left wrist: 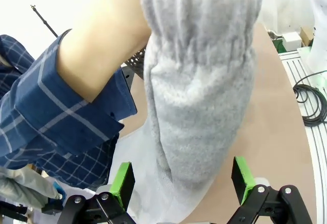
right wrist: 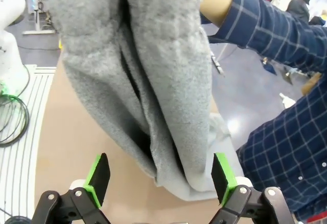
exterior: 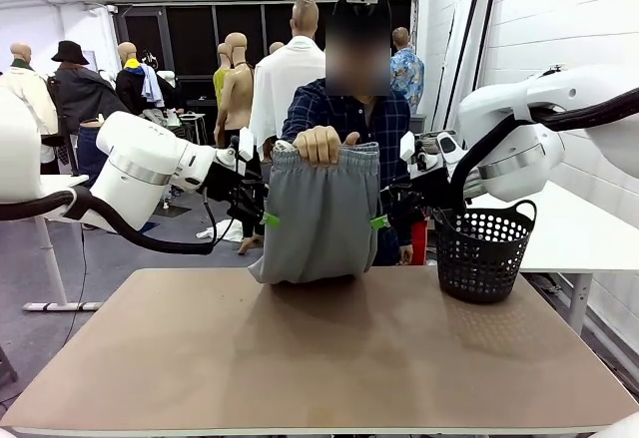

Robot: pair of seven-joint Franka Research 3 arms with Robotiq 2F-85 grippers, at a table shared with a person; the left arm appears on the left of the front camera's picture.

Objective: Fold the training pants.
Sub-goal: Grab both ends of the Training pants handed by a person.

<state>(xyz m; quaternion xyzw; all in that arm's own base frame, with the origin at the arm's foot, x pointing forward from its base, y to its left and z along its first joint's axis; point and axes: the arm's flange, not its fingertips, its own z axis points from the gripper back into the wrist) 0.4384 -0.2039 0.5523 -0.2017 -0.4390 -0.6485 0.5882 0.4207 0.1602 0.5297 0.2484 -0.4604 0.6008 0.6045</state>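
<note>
Training pants (exterior: 319, 214) hang in mid-air over the far middle of the table (exterior: 300, 358), pinched at the gathered waistband by the person's hand (exterior: 319, 144), with the bottom of the bundle hanging clear above the table near its far edge. The left tool (left wrist: 182, 180) and right tool (right wrist: 159, 177) flank the pants from left and right, both released with jaws spread wide. Grey fabric sits between the green pads on each side and nothing is clamped. A black perforated basket (exterior: 484, 253) stands on the table's far right, just beside the right arm. Risks: jaws closing here may catch only the outer layer of the doubled-up fabric, so the rest would sag out. If the person lets go before both tools bite, the pants would likely drop in a heap. The sleeve and forearm are close to the cloth in both wrist views, so a pinch is possible, and a right arm swing could knock the basket. Hard to tell: the legs are bunched, their ends are hidden, and no drawstring is visible. The waistband top is cut off in the wrist views. Can't tell whether any pad touches the fabric.
</note>
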